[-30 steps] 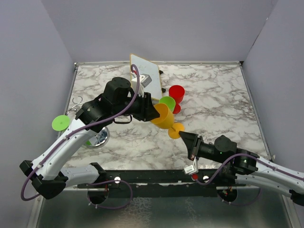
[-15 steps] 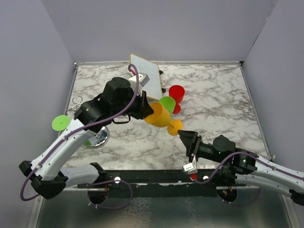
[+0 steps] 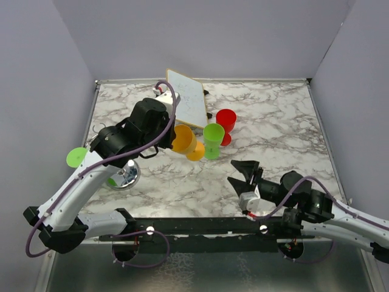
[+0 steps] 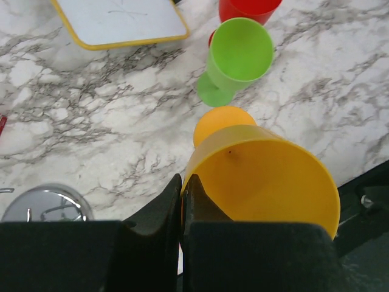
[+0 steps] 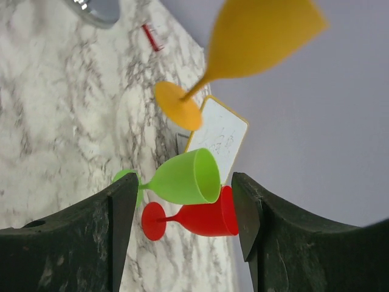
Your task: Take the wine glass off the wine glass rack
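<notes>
An orange wine glass (image 3: pixel 182 140) hangs tilted above the table, and my left gripper (image 3: pixel 171 135) is shut on it. In the left wrist view the fingers (image 4: pixel 164 204) pinch the rim of that orange wine glass (image 4: pixel 267 182). My right gripper (image 3: pixel 240 174) stands open near the front of the table, holding nothing. From the right wrist the orange wine glass (image 5: pixel 261 36) is high up, clear of the open right gripper (image 5: pixel 185 182). The chrome wine glass rack (image 3: pixel 124 176) stands at the left. A green disc (image 3: pixel 77 157), like a glass's foot, hangs at its wire arms.
A green glass (image 3: pixel 213 137) and a red glass (image 3: pixel 226 121) stand upright side by side mid-table, just right of the held glass. A white tilted board (image 3: pixel 188 100) with a yellow edge sits behind them. Grey walls close in the table's left, right and back.
My left gripper closed on the orange glass's rim and carried it left and back. My right gripper let go of the glass's foot and opened.
</notes>
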Motion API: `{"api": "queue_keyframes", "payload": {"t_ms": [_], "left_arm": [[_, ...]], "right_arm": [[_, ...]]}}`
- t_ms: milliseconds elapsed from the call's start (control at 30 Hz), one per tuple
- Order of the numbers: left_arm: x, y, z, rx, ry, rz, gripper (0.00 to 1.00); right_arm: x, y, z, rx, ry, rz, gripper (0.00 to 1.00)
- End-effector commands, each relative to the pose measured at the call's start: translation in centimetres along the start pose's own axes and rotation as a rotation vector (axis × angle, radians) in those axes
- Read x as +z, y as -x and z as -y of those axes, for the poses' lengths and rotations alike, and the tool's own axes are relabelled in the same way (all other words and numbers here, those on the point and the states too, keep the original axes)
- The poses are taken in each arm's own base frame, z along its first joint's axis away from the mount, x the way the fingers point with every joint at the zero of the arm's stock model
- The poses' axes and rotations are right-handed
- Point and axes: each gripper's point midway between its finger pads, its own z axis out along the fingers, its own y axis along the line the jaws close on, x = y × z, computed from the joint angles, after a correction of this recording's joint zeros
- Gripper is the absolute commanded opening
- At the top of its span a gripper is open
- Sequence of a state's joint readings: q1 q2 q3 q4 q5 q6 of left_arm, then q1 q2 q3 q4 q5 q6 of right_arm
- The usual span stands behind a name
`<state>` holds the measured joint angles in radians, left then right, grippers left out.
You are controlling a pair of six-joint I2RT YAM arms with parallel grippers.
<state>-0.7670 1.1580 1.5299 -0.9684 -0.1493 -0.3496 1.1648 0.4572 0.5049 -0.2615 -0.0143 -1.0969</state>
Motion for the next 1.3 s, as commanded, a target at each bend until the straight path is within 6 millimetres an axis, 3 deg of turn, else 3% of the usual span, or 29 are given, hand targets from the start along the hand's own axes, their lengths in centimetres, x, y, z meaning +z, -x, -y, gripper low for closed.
{"api": "queue_keyframes", "payload": {"t_ms": [0,100,200,267,367,500,667,833,1000,1267], "left_arm": [[1.2,-2.4,-3.1,0.072,0.151,-0.086,0.0],[2.8,-3.3,-3.5,0.072,0.182,-0.117,0.0],[4.8,-3.8,-3.6,0.068,0.194,-0.133,0.0],[6.1,-3.7,-3.8,0.062,0.215,-0.137,0.0],[7.9,-3.4,-4.4,0.053,0.245,-0.135,0.0],[10.0,-3.0,-5.7,0.03,0.296,-0.127,0.0],[12.2,-2.6,-6.6,-0.008,0.306,-0.108,0.0],[13.6,-2.2,-6.2,-0.032,0.278,-0.095,0.0],[15.3,-3.2,-6.4,-0.019,0.29,-0.133,0.0],[17.2,-3.6,-6.6,-0.012,0.302,-0.155,0.0]], "right_arm": [[-1.0,2.0,8.2,0.49,-0.351,0.069,0.65],[-0.7,1.9,9.9,0.736,-0.417,0.041,0.73],[-0.1,0.4,10.9,1.042,-0.557,-0.018,0.77],[0.3,-1.0,10.9,1.23,-0.658,-0.077,0.8],[1.4,-2.0,9.8,1.372,-0.704,-0.144,0.82],[1.6,-4.2,9.0,1.428,-0.808,-0.285,0.81],[1.5,-6.9,10.2,1.417,-0.893,-0.398,0.78],[1.0,-10.7,12.1,1.467,-0.912,-0.372,0.78],[1.4,-14.7,12.5,1.611,-0.849,-0.36,0.78],[3.2,-15.0,13.1,1.785,-0.751,-0.303,0.86]]}}
